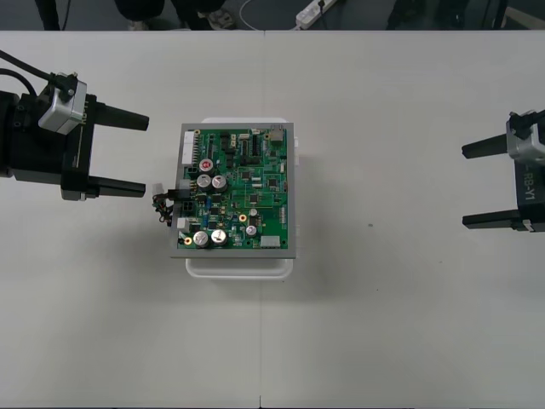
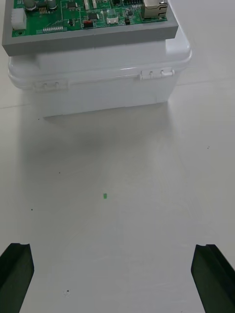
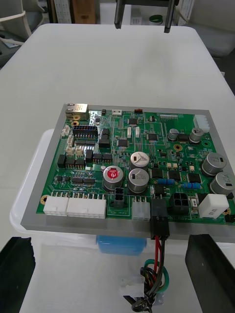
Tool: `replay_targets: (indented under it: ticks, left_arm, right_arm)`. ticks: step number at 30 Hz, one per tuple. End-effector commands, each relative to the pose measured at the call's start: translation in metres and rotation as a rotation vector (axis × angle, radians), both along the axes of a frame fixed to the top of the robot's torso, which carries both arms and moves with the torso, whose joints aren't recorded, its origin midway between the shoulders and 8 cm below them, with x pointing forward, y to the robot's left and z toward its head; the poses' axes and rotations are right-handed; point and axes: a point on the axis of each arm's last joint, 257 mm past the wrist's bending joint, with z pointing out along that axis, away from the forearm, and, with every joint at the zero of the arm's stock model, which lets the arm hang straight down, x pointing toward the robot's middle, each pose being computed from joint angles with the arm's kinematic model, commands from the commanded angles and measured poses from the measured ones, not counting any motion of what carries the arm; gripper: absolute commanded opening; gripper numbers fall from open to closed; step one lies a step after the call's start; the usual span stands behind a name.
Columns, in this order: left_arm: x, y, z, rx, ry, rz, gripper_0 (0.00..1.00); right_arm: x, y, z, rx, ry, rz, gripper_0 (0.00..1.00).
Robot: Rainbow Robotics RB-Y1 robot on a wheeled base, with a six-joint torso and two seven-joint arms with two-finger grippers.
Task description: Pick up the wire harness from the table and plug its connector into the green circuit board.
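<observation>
My left claw (image 1: 145,155), spread, is hovering just left of the board (image 1: 247,192), judging its job done: the plug (image 3: 159,221) is sitting in the board's left edge, wires (image 3: 156,261) dangling. My right claw (image 1: 464,187), spread, is idling far right.

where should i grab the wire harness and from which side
Probably the black plug, from the green circuit board's left edge, where the open left gripper waits. The plug is a rigid block sticking out of the board toward that gripper, with flat sides to clamp; the wires below it hang in a loose tangle.
</observation>
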Motion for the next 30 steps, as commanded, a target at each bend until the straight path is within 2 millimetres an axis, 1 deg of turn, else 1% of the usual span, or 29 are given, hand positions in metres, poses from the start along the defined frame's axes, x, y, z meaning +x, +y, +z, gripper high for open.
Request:
replay_targets:
  ticks: [1, 11, 19, 26, 30]
  left_arm:
    - [-0.002, 0.001, 0.009, -0.010, 0.017, 0.006, 0.90]
    - [-0.002, 0.001, 0.009, -0.010, 0.017, 0.006, 0.90]
    - [-0.002, 0.001, 0.009, -0.010, 0.017, 0.006, 0.90]
    - [-0.002, 0.001, 0.009, -0.010, 0.017, 0.006, 0.90]
    - [-0.002, 0.001, 0.009, -0.010, 0.017, 0.006, 0.90]
  right_arm:
    - [0.004, -0.002, 0.021, 0.005, -0.080, 0.020, 0.94]
    - [0.007, -0.006, 0.018, 0.026, -0.063, 0.017, 0.94]
    - [0.012, -0.014, 0.013, 0.047, -0.042, 0.000, 0.94]
    - [0.011, -0.012, 0.013, 0.055, -0.038, 0.005, 0.94]
    - [0.006, -0.004, 0.013, 0.077, -0.018, 0.027, 0.95]
